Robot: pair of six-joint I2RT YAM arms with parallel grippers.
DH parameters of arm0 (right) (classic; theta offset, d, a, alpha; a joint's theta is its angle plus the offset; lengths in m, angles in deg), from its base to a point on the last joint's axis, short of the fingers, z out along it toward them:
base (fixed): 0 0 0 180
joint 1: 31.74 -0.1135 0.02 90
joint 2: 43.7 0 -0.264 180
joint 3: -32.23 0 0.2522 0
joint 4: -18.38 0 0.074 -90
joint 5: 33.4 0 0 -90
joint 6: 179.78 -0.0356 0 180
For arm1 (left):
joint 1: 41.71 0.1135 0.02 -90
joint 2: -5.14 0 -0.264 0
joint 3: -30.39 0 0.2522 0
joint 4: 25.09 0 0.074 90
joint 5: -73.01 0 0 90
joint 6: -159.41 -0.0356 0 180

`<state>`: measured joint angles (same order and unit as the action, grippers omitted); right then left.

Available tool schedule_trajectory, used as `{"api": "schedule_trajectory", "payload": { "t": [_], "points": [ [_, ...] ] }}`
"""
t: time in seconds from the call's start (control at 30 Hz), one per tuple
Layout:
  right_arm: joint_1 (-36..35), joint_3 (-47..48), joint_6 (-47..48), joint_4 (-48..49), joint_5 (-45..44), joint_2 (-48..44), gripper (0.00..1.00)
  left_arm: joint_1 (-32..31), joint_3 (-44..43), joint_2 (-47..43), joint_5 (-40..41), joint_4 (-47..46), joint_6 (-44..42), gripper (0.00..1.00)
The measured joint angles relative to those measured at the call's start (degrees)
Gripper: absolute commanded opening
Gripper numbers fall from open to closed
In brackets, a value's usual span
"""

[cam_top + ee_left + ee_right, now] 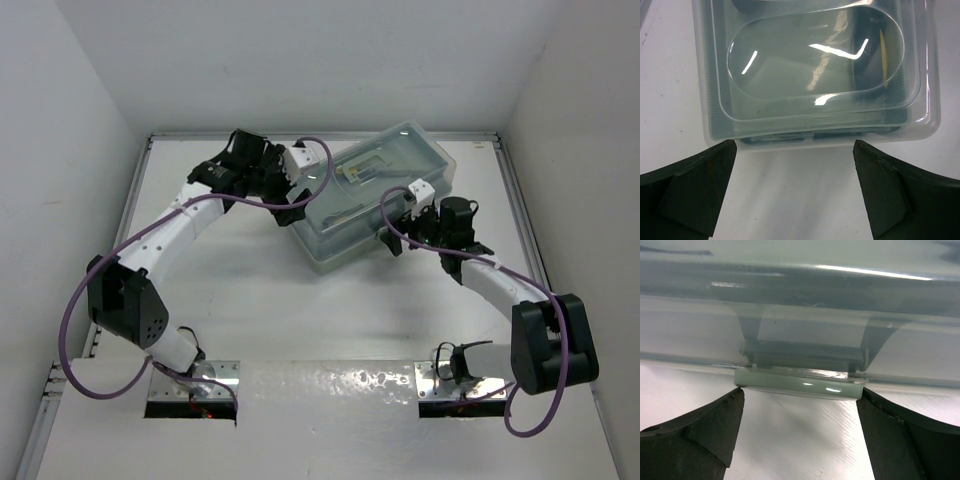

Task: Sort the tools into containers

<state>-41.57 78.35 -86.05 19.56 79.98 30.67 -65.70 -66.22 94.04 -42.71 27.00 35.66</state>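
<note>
The toolbox (380, 195) lies slanted at the back of the table with its translucent lid (815, 60) down. Tools show only dimly through the lid, among them a yellow-black one (883, 52) and a pale shape (362, 170). My left gripper (289, 208) is open and empty at the box's left end, with its fingers just short of the wall (795, 190). My right gripper (397, 236) is open at the box's near long side. Its fingertips stand on either side of the sage-green latch tab (800, 385), the midpoint (800, 407) just below it.
The white table (300, 310) is walled by white panels on the left, right and back. Purple cables loop off both arms. Two metal base plates (195, 385) sit at the near edge.
</note>
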Motion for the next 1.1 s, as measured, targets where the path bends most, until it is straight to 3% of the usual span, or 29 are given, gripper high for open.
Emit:
{"api": "schedule_trajectory", "payload": {
  "t": [0.07, 0.6, 0.7, 0.87, 1.1],
  "points": [
    [0.0, -0.1, -2.4, 0.9, 0.2, 0.0, 0.99, 0.0, 0.1, -0.1, 0.0, 0.0, -0.1, 1.0],
    [-3.4, -2.3, -7.8, 8.8, -7.1, 0.7, 0.94, 0.3, 2.3, -1.1, 0.8, -2.2, 0.0, 1.0],
    [-3.7, -2.4, -7.9, 9.7, -7.8, 1.1, 0.89, 0.3, 2.3, -1.1, 1.0, -2.2, 0.0, 1.0],
    [-4.2, -2.7, -8.5, 12.7, -8.4, 2.3, 0.67, 0.5, 3.0, -1.1, 1.3, -2.3, 0.2, 1.0],
    [-4.3, -4.7, -8.3, 16.3, -8.4, 2.3, 0.52, 0.5, 3.1, -1.0, 1.8, -2.5, 0.2, 1.0]
  ]
}}
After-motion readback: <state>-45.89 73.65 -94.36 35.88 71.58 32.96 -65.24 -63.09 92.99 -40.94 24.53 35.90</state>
